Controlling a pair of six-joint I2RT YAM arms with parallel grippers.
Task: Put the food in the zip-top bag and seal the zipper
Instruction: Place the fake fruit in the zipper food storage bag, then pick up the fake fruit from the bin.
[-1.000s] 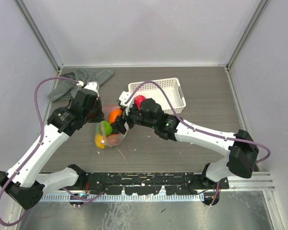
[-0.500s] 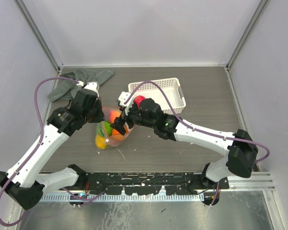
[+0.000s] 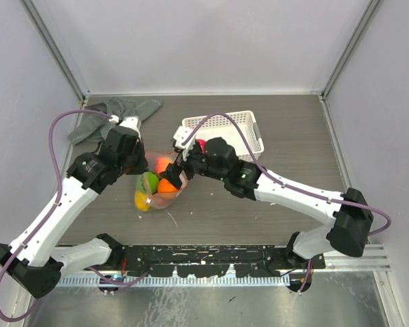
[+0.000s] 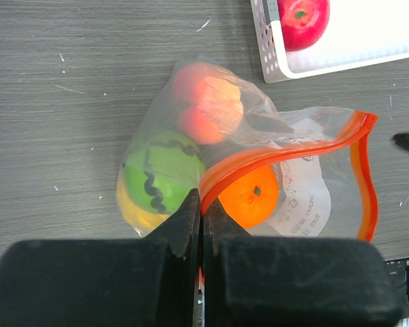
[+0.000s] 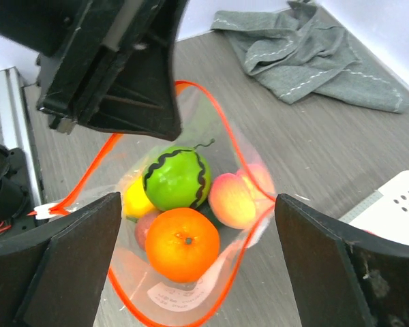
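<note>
The zip-top bag point(image 3: 161, 197) lies on the table with its mouth held open. My left gripper point(image 4: 202, 204) is shut on the zipper point(image 4: 259, 160), pinching the orange-red strip; it also shows in the top view point(image 3: 139, 165). Inside the bag lie an orange fruit point(image 5: 185, 244), a green one point(image 5: 176, 178), a peach one point(image 5: 233, 199) and a yellow one point(image 5: 138, 199). My right gripper point(image 5: 198, 204) is open and empty just above the bag's mouth point(image 3: 176, 173). A red fruit point(image 4: 301, 20) sits in the white basket point(image 3: 238, 129).
A grey cloth point(image 3: 116, 112) lies crumpled at the back left. The white lattice basket stands right behind the right gripper. The bag's paper label point(image 4: 303, 204) shows through the plastic. Walls close the table on three sides.
The orange fruit has gone from the right gripper's fingers down into the bag. The right gripper now stands open above the mouth. The left gripper has kept its hold.
</note>
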